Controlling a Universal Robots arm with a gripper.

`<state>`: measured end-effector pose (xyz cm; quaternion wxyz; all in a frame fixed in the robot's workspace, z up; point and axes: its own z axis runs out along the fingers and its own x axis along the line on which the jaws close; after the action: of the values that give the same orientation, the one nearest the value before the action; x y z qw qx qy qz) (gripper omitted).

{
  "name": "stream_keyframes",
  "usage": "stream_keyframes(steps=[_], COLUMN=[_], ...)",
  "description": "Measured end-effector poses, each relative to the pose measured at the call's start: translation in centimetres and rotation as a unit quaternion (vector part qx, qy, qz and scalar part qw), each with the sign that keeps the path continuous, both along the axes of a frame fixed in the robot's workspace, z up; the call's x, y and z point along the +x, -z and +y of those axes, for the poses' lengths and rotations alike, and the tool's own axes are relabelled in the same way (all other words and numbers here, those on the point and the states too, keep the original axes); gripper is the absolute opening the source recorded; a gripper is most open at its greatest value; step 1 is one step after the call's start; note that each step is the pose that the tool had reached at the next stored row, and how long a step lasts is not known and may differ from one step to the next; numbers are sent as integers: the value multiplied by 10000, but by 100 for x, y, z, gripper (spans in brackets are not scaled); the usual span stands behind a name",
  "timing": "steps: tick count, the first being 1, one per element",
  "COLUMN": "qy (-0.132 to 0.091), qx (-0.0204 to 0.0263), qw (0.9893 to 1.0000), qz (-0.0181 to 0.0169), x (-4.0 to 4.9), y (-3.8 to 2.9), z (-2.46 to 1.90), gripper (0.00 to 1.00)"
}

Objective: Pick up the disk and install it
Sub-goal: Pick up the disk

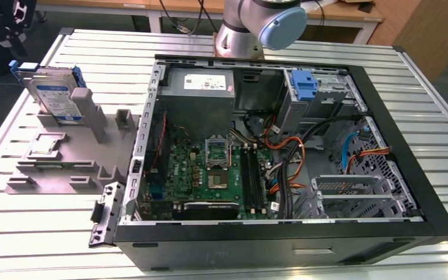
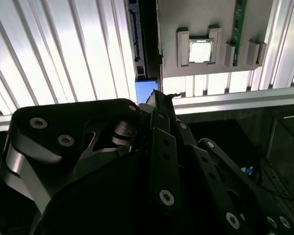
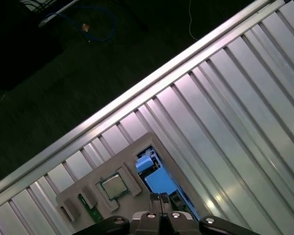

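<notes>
One disk [image 1: 56,96] stood upright on its edge in a slot of a grey holder [image 1: 68,169], at about ten o'clock in the exterior view. It was well apart from the open computer case [image 1: 286,248], which took up the middle and the three o'clock side of the slatted metal table [image 1: 37,239]. The disk's white-and-blue label faced the front of the table, and blue rails ran along its edges. A square processor chip [image 1: 44,146] lay in a pocket of the same holder, at six o'clock from the disk. Inside the case, a grey power supply [image 1: 200,84] sat at twelve o'clock and a blue bracket [image 1: 305,87] at about one o'clock. The arm's base [image 1: 244,29] rose behind the case. In both wrist views the claw [image 3: 160,198] [image 2: 159,97] hung over the holder with its black tips clenched together and nothing between them. The tips were just beside the disk's blue upper edge [image 3: 159,182] [image 2: 146,90]; whether they touched it could not be told.
</notes>
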<state>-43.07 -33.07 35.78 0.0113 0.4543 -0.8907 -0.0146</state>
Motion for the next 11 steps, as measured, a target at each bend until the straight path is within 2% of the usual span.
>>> stream_keyframes(steps=[3, 6, 8, 11], qy=[-197, -467, -646, -923], qx=[0, 0, 0, 0], qw=[9998, 9989, 9979, 9957], qz=[-1, -1, 0, 0], x=[0, 0, 0, 0], y=[8, 17, 23, 33], z=[0, 0, 0, 0], gripper=[11, 11, 11, 11])
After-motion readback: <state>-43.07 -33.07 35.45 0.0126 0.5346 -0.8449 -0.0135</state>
